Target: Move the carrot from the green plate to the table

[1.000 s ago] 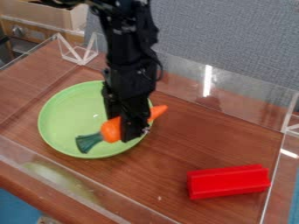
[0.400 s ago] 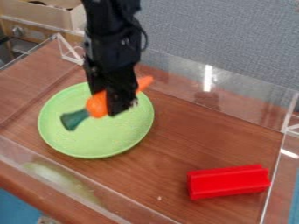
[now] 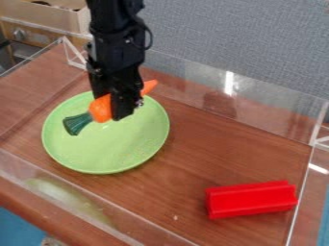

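Nearest the camera a red block (image 3: 252,199) lies on the table (image 3: 218,144); best steer clear of it. Beyond, over the plate (image 3: 106,144), the gripper (image 3: 113,103) pinches the carrot (image 3: 103,108) mid-body, lifted, green end tilting left. Carry it level past the rim, then lower onto bare wood.

There is just one camera, set outside the near corner of the desk (image 3: 244,135) and raised above it, looking down at a slant across the glossy wood toward the far clear acrylic walls (image 3: 264,91). It sits close: the green plate (image 3: 90,154) fills the left middle, the red block (image 3: 252,199) lies low at right, and the arm (image 3: 113,43) runs out of the top edge.
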Motion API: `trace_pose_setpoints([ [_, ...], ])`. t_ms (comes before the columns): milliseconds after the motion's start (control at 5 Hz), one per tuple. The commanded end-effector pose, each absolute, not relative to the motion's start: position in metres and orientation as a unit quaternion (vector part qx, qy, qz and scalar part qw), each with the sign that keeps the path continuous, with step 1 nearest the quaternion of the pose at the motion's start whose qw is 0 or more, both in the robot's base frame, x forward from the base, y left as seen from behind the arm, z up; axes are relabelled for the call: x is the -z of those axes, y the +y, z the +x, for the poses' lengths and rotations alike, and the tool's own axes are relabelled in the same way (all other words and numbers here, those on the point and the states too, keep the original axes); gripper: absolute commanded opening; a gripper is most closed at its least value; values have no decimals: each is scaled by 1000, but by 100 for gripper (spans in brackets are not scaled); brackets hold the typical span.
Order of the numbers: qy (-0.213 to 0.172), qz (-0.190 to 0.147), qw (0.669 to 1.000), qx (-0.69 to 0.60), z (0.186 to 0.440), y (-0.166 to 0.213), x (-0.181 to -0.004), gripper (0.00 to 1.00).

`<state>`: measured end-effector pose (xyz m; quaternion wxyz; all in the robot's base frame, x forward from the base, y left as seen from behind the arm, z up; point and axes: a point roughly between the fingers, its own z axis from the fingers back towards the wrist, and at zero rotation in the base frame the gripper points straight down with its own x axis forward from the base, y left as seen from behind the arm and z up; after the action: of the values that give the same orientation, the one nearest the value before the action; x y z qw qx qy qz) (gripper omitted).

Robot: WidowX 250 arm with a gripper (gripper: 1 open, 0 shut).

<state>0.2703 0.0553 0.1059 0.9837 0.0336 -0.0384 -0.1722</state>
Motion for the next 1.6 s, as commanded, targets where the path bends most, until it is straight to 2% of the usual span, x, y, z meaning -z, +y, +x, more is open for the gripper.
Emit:
trace_pose_setpoints([
  [0,-54,33,979,193,282,66,-106,0],
  [400,-42,24,975,217,286,87,-87,0],
  [800,-33,12,958,286,280,94,-85,0],
  [1200,-26,-8,969,246,287,103,-79,0],
  [1400,-37,-14,963,266,274,86,-92,0],
])
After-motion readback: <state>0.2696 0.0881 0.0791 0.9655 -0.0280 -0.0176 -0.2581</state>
